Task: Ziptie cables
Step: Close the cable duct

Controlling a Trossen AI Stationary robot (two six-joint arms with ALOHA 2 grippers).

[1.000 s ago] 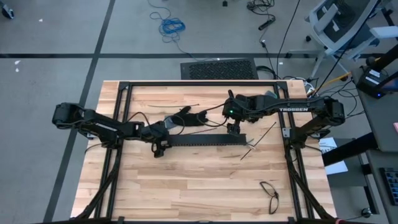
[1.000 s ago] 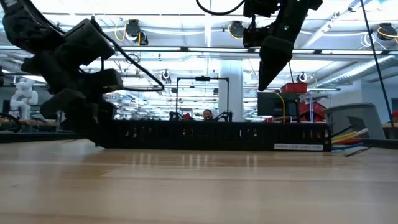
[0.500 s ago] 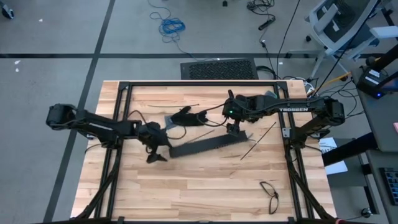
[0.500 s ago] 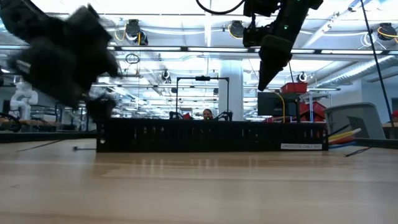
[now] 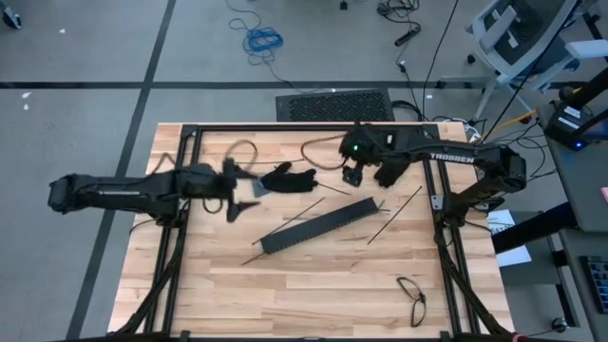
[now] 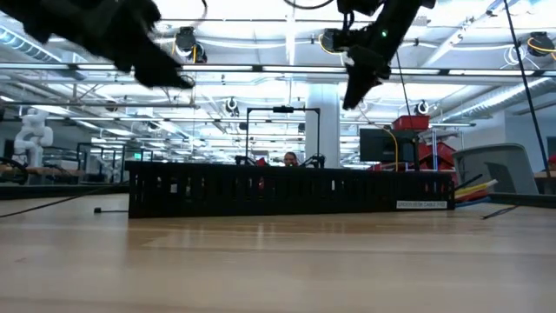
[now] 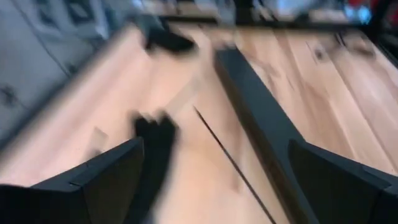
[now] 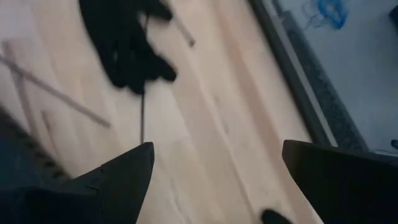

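Observation:
A long black slotted bar [image 5: 318,226] lies slantwise on the wooden table [image 5: 285,294]; in the low view the bar [image 6: 287,191] spans the middle. A pair of black glasses lies near the table's near right corner. Coloured cable ends [image 6: 483,189] show past the bar's right end. My left gripper [image 5: 237,190] hangs open above the table, left of the bar, holding nothing; its wrist view shows the gripper [image 7: 217,180] wide apart. My right gripper [image 5: 353,175] hangs open above the far middle, its fingers [image 8: 124,177] spread over bare wood.
A dark glove-like lump [image 5: 285,179] lies between the grippers. Thin straight black strips lie near the bar: one [image 5: 397,214] right of it, one [image 5: 285,242] by its left end. A black frame [image 5: 304,127] runs along the table's far edge.
My left gripper has come away from the bar's left end, risen and drawn back toward the table's far left, tipping more level. The bar has turned: its left end has swung toward the near edge. My right gripper has risen slightly and moved toward the far edge.

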